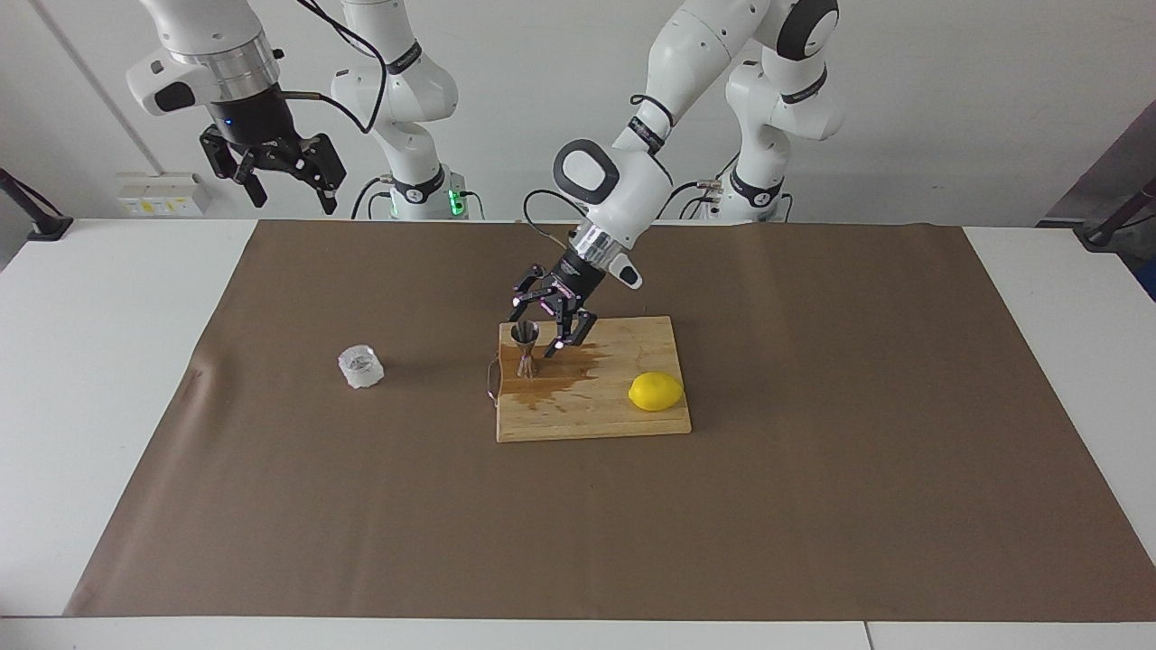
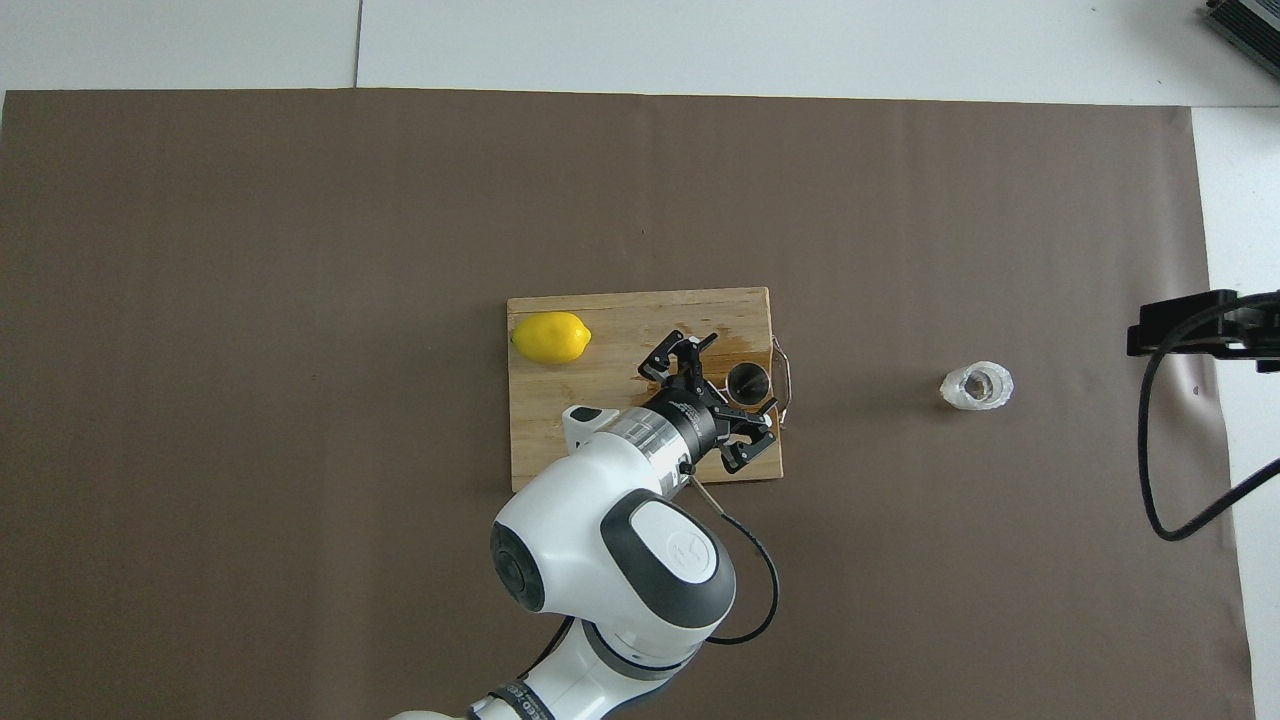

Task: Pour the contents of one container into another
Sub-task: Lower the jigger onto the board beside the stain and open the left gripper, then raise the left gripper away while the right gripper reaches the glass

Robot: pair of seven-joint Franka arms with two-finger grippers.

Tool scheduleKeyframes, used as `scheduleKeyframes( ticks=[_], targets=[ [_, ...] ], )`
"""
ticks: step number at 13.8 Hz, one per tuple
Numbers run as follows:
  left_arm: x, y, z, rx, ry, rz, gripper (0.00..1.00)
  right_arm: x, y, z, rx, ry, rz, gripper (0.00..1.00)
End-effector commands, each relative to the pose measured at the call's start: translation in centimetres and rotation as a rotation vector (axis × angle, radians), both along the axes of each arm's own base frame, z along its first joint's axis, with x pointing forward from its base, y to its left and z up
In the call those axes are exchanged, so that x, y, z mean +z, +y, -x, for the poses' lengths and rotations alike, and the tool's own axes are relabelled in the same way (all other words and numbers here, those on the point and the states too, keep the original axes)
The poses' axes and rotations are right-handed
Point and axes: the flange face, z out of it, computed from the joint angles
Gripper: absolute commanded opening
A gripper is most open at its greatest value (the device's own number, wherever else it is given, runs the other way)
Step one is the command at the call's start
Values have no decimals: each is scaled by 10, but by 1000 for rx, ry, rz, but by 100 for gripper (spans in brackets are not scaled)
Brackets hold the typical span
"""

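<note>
- Left tool (image 1: 553,327) hung low over the board (image 1: 632,411), its fingers spread wide and holding nothing, with the jigger (image 1: 526,350) just beside them, between the fingers as seen from overhead; I judged it had just let go of the jigger.
- Jigger stood upright on the board at the edge toward the right arm's end, mouth up, so it could take liquid or be lifted without tipping.
- Wet stain (image 1: 564,375) spread across the board around the jigger's foot, which suggested liquid had spilled there; a grip on wet steel might slip.
- Glass (image 1: 361,366) stood upright on the brown surface (image 1: 271,496), well apart from the board, toward the right arm's end, untouched by either tool.
- Lemon (image 1: 656,392) lay on the board's other end, clear of the work.
- Right tool (image 1: 275,167) waited high above its own end of the surface, fingers open and empty.
</note>
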Motion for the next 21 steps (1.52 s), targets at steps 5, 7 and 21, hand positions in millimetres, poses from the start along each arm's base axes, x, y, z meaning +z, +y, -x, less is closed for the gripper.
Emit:
scheduleKeyframes(
  ticks=[5,7,21],
  targets=[
    [87,46,-28,29,-188,10,100,2,-2,6,15,14,-24,100],
    [87,70,-54,36,-190,24,100,-6,-1,8,23,8,-25,100],
    [109,198,-159,-668,-389,-496,100,-103,-21,10,1006,-34,35,100]
  ],
)
